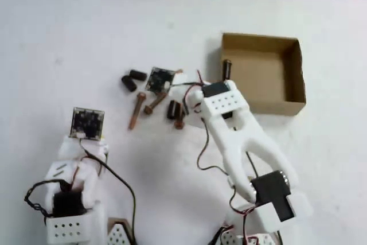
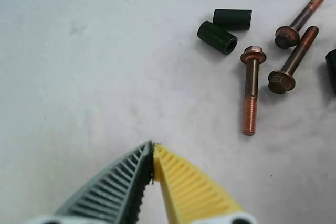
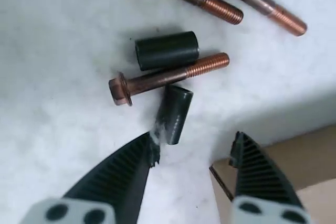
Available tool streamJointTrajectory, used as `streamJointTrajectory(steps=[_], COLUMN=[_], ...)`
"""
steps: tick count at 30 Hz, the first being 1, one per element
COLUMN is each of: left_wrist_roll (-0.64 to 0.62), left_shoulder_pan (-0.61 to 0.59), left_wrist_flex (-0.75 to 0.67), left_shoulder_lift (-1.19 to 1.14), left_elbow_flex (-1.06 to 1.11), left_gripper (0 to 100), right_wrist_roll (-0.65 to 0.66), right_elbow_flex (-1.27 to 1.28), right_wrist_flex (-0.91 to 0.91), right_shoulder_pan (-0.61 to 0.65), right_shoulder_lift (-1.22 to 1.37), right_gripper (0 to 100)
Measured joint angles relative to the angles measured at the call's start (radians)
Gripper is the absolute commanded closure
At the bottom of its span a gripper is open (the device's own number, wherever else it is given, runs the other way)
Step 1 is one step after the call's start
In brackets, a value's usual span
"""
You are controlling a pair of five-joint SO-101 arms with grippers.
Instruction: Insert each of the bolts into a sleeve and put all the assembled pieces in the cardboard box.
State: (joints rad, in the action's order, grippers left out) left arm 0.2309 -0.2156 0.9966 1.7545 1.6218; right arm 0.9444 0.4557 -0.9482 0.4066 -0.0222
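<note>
Just beyond the parted right pincer [image 3: 194, 148], one dark sleeve [image 3: 176, 114].

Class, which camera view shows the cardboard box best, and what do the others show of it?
The high view: the whole cardboard box appears from above, open top, with all four walls and its floor. The right wrist view catches just one corner of it, beside the right end effector.
</note>
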Motion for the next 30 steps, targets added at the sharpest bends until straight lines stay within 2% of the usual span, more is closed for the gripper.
streamJointTrajectory(steps=[8, 14, 20, 30], left_wrist_roll=[0.0, 0.018, 0.078, 0.078], left_shoulder_pan=[0.0, 0.0, 0.0, 0.0], left_wrist_flex=[0.0, -0.017, -0.052, -0.054], left_shoulder_lift=[0.0, -0.002, 0.002, 0.002], left_elbow_flex=[0.0, 0.028, 0.049, 0.049], left_gripper=[98, 98, 98, 98], right_wrist_roll=[-0.006, -0.006, -0.006, -0.054], right_elbow_flex=[0.0, 0.0, 0.0, 0.0], right_wrist_flex=[0.0, -0.041, -0.11, -0.112], right_shoulder_pan=[-0.054, -0.071, -0.006, 0.043], right_shoulder_lift=[-0.002, -0.107, -0.207, -0.215], right_gripper=[79.3, 79.3, 79.3, 79.3])
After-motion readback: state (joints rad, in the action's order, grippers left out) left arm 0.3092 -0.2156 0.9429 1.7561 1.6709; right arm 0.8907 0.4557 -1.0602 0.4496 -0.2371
